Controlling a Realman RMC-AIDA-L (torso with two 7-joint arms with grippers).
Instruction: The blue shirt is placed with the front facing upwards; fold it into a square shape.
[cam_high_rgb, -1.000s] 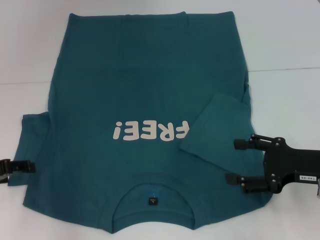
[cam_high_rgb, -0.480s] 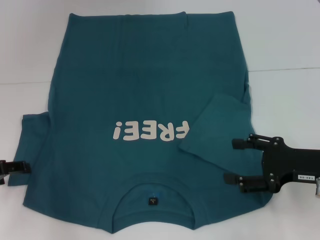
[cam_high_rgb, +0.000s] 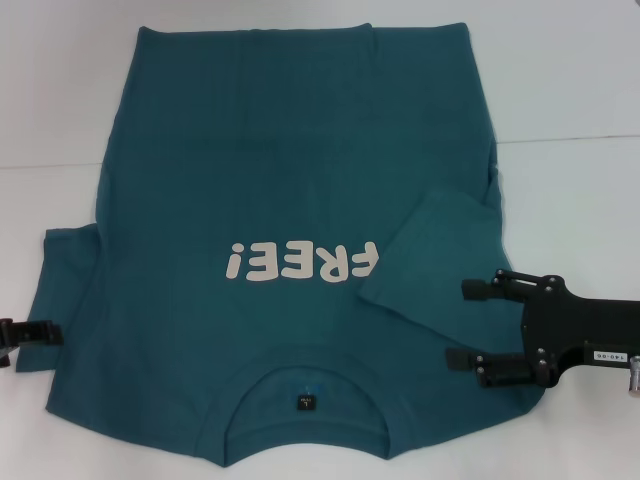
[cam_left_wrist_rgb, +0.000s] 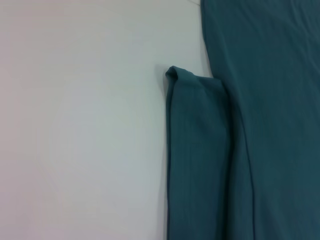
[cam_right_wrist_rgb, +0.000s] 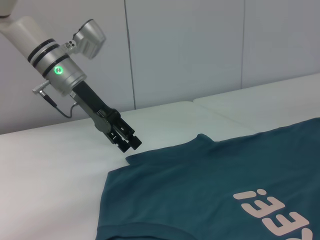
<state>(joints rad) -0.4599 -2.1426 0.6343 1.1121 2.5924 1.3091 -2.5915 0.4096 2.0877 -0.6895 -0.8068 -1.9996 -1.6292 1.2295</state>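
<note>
I see the blue shirt (cam_high_rgb: 280, 230) lying flat on the white counter (cam_high_rgb: 570, 100), front up, its collar (cam_high_rgb: 305, 375) at the edge nearest the robot and the white lettering (cam_high_rgb: 300, 262) reading upside down from the head camera. The shirt's sleeve (cam_high_rgb: 435, 255) on the robot's right is folded inward and lies on top of the shirt's body, just beside the end of the lettering. The other sleeve (cam_high_rgb: 65, 285) is mostly tucked under the shirt's body, only its end sticking out from the shirt's side.

My right pincer (cam_high_rgb: 474, 325) sits over the shirt's right edge, reaching over the folded sleeve, with its two black fingers (cam_high_rgb: 490, 288) spread wide and holding nothing.

My left pincer (cam_high_rgb: 35, 333) is at the outer hem of the tucked sleeve, low over the counter. In the right wrist view I see it (cam_right_wrist_rgb: 129, 142) beside the shirt's edge with its fingers close together, nothing visibly between them. The left wrist view shows the sleeve's hem (cam_left_wrist_rgb: 197, 150) doubled over in a narrow fold beside the shirt's body.
</note>
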